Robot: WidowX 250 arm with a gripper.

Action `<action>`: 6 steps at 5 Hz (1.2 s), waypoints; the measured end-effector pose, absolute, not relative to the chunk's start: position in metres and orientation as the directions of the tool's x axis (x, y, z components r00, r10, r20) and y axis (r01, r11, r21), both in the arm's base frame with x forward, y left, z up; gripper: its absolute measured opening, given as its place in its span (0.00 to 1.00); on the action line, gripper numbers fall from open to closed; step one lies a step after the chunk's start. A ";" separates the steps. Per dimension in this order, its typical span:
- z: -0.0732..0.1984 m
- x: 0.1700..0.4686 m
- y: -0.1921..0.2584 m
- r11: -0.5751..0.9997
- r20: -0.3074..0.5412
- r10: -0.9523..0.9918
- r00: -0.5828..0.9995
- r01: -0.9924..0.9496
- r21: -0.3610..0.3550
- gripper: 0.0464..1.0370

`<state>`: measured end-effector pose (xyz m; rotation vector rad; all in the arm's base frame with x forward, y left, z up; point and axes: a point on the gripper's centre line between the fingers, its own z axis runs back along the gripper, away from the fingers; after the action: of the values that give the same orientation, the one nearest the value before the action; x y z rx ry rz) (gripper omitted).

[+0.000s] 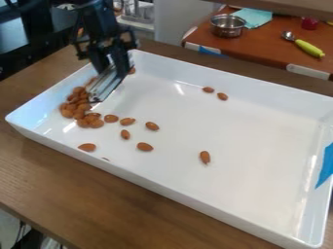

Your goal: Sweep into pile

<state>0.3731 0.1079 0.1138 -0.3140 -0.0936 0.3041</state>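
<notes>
At the tray's upper-left end hangs my gripper (112,59), shut on a flat, silvery scraper (109,83). The scraper is tilted, its lower end low over the floor of the white tray (214,189). Brown almonds (79,108) lie heaped just left of the scraper, against the tray's left side. Several more lie loose to the right and below the heap, including one almond (144,146). A pair of almonds (222,96) rests near the far wall, and a single almond (205,157) lies around the middle. The arm hides part of the tray's far left corner.
The tray's raised walls surround the almonds, with blue tape (325,166) on the right wall. Behind, a red-brown table (273,53) holds a metal pot (228,26), a teal cloth (253,17) and a green-handled utensil (308,48).
</notes>
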 end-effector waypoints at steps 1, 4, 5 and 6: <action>0.145 0.382 0.082 0.874 0.050 0.317 0.947 -0.272 -0.403 0.34; 0.153 0.342 -0.023 0.902 0.129 0.184 0.974 -0.116 -0.415 0.34; 0.138 0.334 -0.044 0.908 0.131 0.168 0.977 -0.102 -0.406 0.34; 0.122 0.329 -0.061 0.916 0.136 0.153 0.979 -0.090 -0.390 0.34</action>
<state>0.3289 -0.0610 0.1224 -0.3930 -0.1653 0.1256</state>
